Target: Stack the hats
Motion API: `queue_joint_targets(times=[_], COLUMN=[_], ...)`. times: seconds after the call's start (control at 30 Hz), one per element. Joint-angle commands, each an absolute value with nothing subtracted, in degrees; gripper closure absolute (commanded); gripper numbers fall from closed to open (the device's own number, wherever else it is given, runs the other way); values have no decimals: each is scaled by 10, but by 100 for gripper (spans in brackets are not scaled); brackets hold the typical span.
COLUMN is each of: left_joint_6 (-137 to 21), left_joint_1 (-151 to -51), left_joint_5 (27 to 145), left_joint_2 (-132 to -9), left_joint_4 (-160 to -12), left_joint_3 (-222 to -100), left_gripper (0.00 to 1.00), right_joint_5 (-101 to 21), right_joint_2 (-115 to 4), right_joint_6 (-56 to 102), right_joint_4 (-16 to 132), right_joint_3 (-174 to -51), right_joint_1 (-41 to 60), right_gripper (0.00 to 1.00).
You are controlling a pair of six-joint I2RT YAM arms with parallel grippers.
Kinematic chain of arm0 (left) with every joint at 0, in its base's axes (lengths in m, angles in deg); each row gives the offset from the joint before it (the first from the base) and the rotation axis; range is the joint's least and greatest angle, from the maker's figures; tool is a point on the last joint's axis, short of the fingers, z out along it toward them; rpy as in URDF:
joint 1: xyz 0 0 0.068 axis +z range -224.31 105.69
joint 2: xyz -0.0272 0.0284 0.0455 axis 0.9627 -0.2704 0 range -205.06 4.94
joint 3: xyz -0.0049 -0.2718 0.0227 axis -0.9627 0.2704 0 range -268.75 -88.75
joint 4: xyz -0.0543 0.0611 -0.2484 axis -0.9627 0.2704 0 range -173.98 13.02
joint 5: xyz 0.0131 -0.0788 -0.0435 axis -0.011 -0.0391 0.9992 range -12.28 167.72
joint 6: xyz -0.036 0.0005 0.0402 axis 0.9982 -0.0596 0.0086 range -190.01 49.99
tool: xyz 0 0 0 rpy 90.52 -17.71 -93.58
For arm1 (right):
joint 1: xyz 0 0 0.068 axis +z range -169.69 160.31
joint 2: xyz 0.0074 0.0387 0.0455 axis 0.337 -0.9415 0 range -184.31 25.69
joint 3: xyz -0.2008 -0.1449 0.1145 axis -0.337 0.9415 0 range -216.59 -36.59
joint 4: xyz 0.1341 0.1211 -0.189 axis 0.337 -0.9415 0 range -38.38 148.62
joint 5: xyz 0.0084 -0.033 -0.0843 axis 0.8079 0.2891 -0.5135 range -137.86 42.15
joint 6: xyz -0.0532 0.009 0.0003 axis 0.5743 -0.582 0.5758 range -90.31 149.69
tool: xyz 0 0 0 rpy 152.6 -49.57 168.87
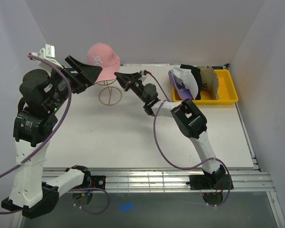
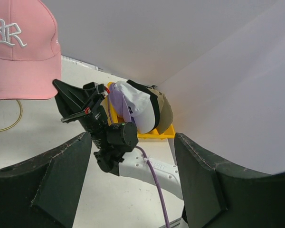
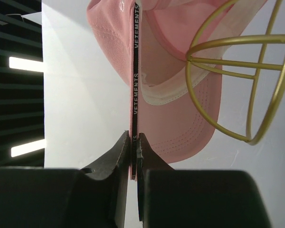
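The pink cap (image 1: pixel 103 56) is held just above a gold wire stand (image 1: pixel 109 95) at the back of the surface (image 1: pixel 133 137). The right tool (image 3: pixel 134 137) is clamped on a thin dark lettered edge of the cap, its fingers pressed together with the strip between them. The left tool (image 2: pixel 130 142) hangs just left of the cap, jaws wide apart and holding nothing. Well to the right, a yellow bin (image 1: pixel 228 97) holds the other caps leaning together: purple (image 1: pixel 175 78), white (image 1: pixel 186 78), black (image 1: pixel 197 78) and tan (image 1: pixel 210 80).
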State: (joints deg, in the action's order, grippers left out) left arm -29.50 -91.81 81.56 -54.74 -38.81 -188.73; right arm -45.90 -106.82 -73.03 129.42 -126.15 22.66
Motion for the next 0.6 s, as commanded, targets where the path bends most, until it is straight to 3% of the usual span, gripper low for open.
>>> queue_joint_targets(times=[0.0, 0.57], left_joint_6=[-305, -310], left_joint_1=[-922, -925], left_joint_5=[805, 797], left_joint_2=[-541, -532], left_joint_4=[-385, -385], left_joint_3=[-1884, -1858], left_gripper=[20, 20], right_joint_5=[-462, -469], right_joint_2=[-1068, -1086], right_joint_6=[-754, -787], right_joint_4=[1363, 1410], right_joint_3=[-1262, -1201], right_joint_1=[230, 231], right_gripper=[92, 92])
